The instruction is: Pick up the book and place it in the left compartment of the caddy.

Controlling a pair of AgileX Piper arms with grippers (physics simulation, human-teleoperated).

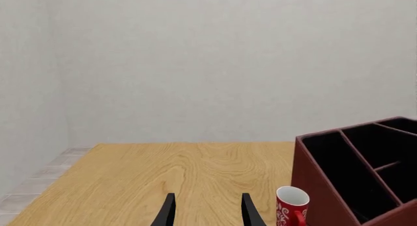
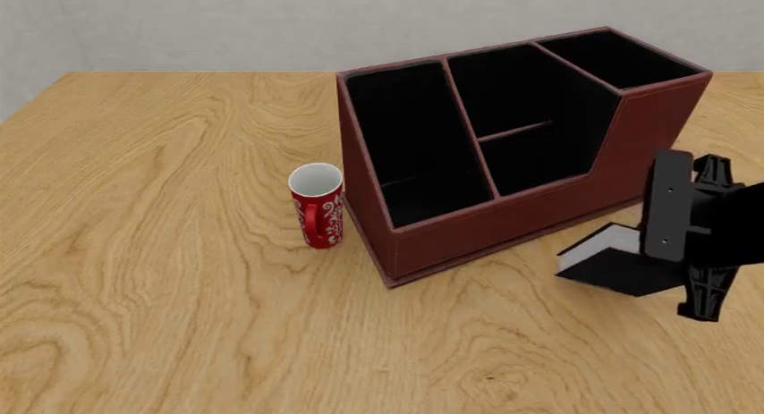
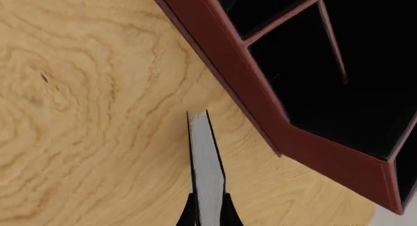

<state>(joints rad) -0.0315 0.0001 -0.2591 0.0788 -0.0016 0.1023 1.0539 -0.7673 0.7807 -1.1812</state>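
The book point(image 2: 606, 263), black with white page edges, is held tilted just in front of the caddy's point(image 2: 502, 222) low right front wall. My right gripper point(image 2: 659, 256) is shut on it. In the right wrist view the book's white page edge point(image 3: 205, 157) runs out between the two fingers point(image 3: 189, 212), beside the caddy's red-brown wall point(image 3: 260, 104). The left compartment point(image 2: 412, 150) is a long black-lined slot at the caddy's left end, with nothing in it. My left gripper point(image 1: 207, 210) is open over bare table, left of the caddy point(image 1: 313, 187), and is out of the front view.
A red patterned mug point(image 2: 318, 206) stands upright just left of the caddy's front left corner, also seen as the mug point(image 1: 291, 206) in the left wrist view. The wooden table point(image 2: 156, 253) stretches wide to the left and front. A grey wall stands behind.
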